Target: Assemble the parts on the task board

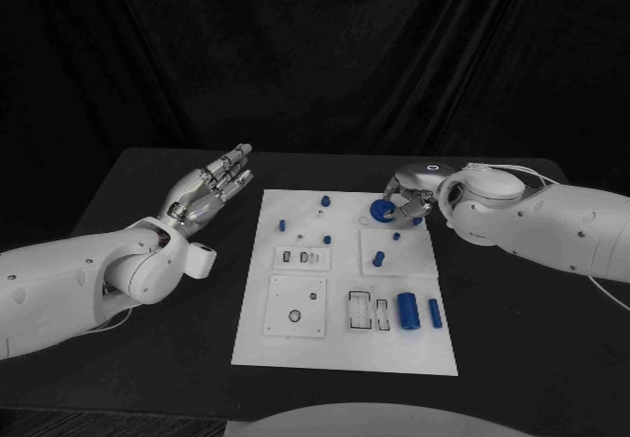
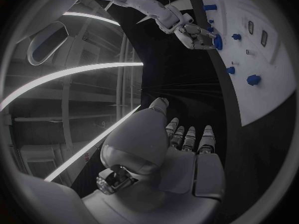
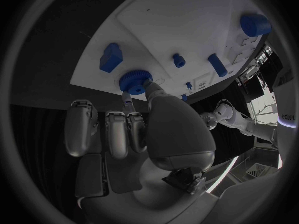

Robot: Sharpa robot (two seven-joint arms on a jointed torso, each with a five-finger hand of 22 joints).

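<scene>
White task board lies flat mid-table, small blue parts scattered on it.

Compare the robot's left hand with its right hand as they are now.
The left hand is off the task board, above the black table beside it; the right hand is at the board's far right corner. The left hand's fingers are stretched out and hold nothing; the right hand pinches a round blue part. Both are silver hands on white arms.

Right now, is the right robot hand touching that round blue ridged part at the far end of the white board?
Touching. The right wrist view shows the right robot hand pinching the round blue ridged part between its fingertips.
</scene>
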